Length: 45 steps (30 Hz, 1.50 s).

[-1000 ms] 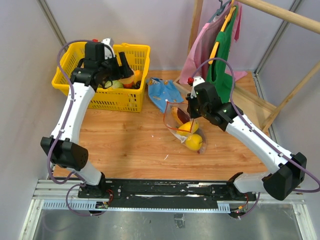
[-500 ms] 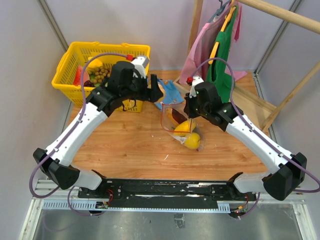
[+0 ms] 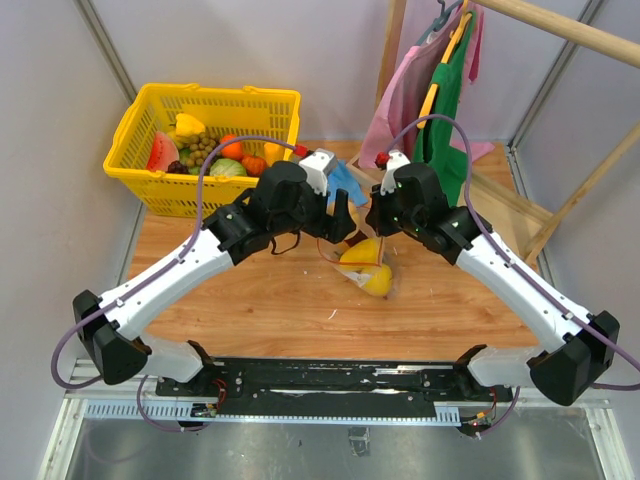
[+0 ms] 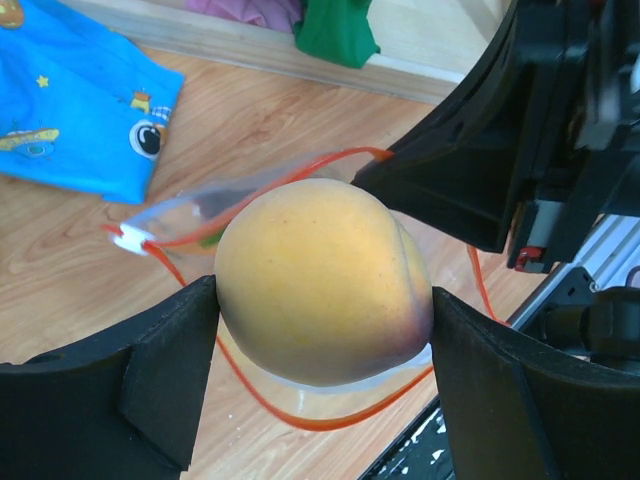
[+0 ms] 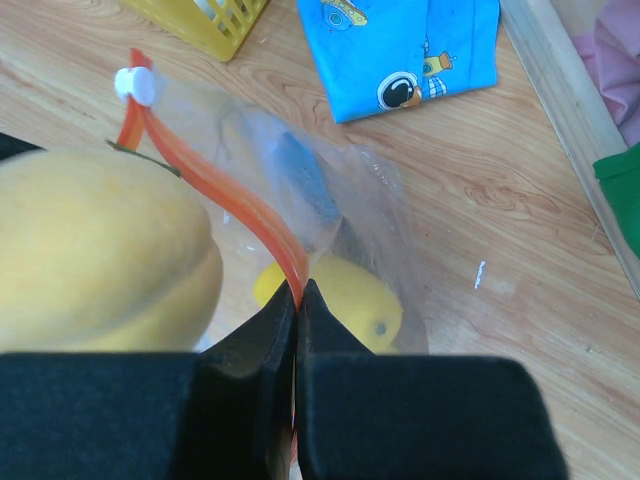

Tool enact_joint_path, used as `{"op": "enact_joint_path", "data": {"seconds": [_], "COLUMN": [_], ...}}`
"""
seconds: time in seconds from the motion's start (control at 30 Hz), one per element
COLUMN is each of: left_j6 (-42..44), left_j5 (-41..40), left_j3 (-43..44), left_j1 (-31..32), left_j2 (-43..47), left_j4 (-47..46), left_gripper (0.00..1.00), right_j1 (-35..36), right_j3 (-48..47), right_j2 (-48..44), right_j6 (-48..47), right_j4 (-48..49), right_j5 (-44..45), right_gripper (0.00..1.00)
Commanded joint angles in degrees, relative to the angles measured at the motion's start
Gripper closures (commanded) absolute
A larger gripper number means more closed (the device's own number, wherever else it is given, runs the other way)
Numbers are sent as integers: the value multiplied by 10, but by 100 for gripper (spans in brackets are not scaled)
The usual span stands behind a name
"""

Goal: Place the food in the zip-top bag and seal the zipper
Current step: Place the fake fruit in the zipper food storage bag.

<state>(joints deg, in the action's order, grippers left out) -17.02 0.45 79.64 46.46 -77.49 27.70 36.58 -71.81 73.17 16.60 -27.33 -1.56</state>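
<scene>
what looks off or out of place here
Nothing spilled or damaged. Only a small white scrap lies loose on the table near the zip-top bag, whose zipper the right gripper pinches.

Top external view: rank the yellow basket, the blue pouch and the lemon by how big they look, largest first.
1. Yellow basket, clearly the largest.
2 and 3. Blue pouch and lemon: unsure. The left arm covers most of the pouch, and the part that shows looks about lemon-sized.

Bright, even overhead light, soft shadows (wrist views blur up close).
</scene>
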Motion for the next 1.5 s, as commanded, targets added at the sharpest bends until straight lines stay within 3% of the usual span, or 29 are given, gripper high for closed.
{"op": "enact_joint_path", "data": {"seconds": [0.0, 0.37, 0.6, 0.87, 1.2, 1.47], "left_j6": [-9, -14, -25, -37, -67, -161], "left_j5": [-27, -89, -112, -132, -144, -215], "left_j3": [-23, -69, -73, -62, -54, -32], "left_j1": [20, 51, 57, 57, 57, 57], "left_j2": [-7, -50, -52, -25, -7, 16], "left_j4": [-31, -49, -46, -25, 15, 147], "left_gripper": [73, 67, 35, 10, 4, 9], "right_j1": [-11, -11, -11, -11, -11, -11], "right_j3": [4, 8, 13, 16, 18, 24], "right_j2": [-21, -19, -23, -23, -21, -26], "right_j6": [9, 12, 12, 12, 18, 20], "right_j4": [23, 27, 27, 28, 32, 33], "right_j5": [-12, -41, -41, -43, -52, -52], "right_gripper": [99, 99, 100, 99, 99, 100]}}
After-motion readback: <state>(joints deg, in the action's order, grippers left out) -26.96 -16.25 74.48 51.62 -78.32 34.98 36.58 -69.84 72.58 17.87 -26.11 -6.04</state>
